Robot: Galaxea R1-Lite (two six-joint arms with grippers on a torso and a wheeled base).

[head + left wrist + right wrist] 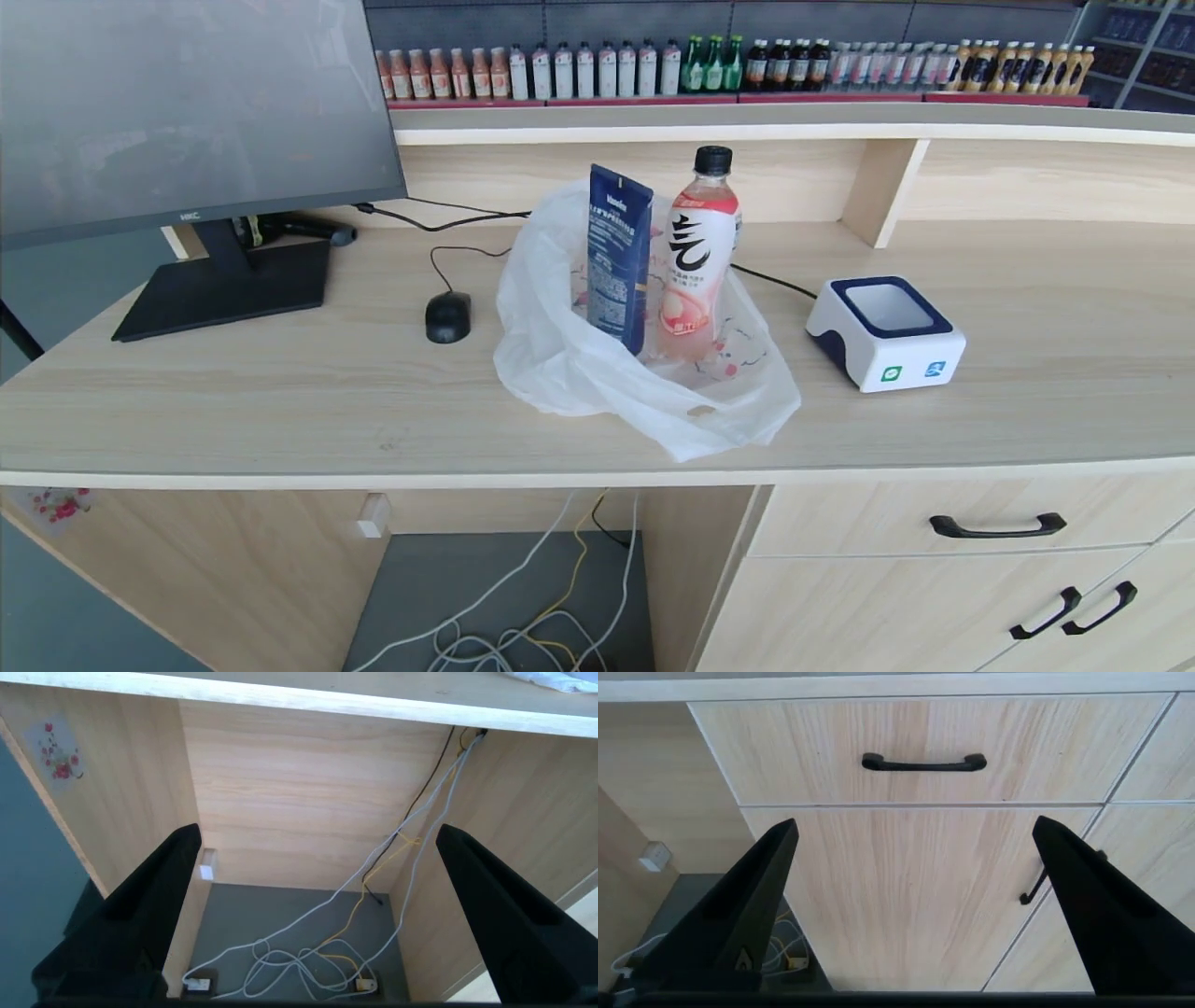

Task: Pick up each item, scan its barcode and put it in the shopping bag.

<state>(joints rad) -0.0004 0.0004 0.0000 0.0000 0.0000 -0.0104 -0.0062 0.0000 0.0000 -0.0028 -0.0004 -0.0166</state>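
A white plastic shopping bag (597, 373) lies open on the wooden counter (280, 392). Inside it stand a dark blue pouch (618, 257) and a pink drink bottle (698, 257) with a black cap, both upright. To the right of the bag sits a white and navy barcode scanner (885, 333). My left gripper (318, 910) hangs open below the counter's edge, facing the cable recess. My right gripper (915, 905) is open too, low in front of the drawers (924, 761), with nothing between its fingers.
A monitor (187, 103) on a black stand occupies the counter's left. A black mouse (448, 317) lies left of the bag, its cable running back. A raised shelf (794, 121) backs the counter. Loose cables (308, 961) lie under the counter. Drawer handles (997, 527) sit at lower right.
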